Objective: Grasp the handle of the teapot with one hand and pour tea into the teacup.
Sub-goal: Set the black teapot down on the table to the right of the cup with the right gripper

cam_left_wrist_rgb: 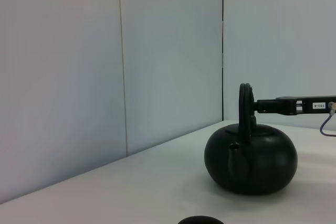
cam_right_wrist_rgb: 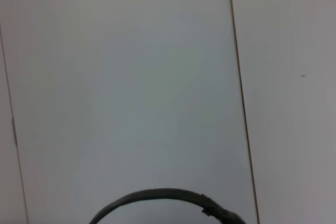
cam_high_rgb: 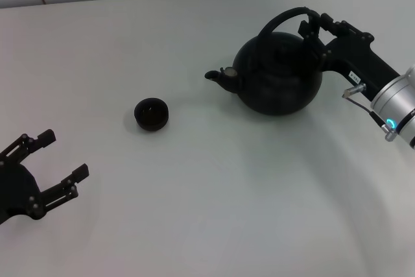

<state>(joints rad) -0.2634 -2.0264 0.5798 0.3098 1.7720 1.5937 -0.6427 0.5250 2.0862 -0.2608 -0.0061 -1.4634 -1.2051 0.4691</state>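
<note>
Head view: the right gripper (cam_high_rgb: 316, 30) opens around the handle (cam_high_rgb: 285, 17) of the teapot (cam_high_rgb: 277, 74) standing on the table (cam_high_rgb: 214, 199), spout toward the teacup (cam_high_rgb: 151, 113) well to its left; the left gripper (cam_high_rgb: 57, 160) rests spread near the table's left edge. Left wrist view: the teapot (cam_left_wrist_rgb: 251, 161) sits upright before a wall (cam_left_wrist_rgb: 105, 66). Right wrist view: only the handle's arc (cam_right_wrist_rgb: 163, 199) shows.

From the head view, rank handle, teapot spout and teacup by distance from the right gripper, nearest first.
1. The handle: right at the right gripper, at the pot's top.
2. The spout: on the teapot, on the side away from the gripper, pointing toward the cup.
3. The teacup: farthest, out toward the idle left gripper.
</note>
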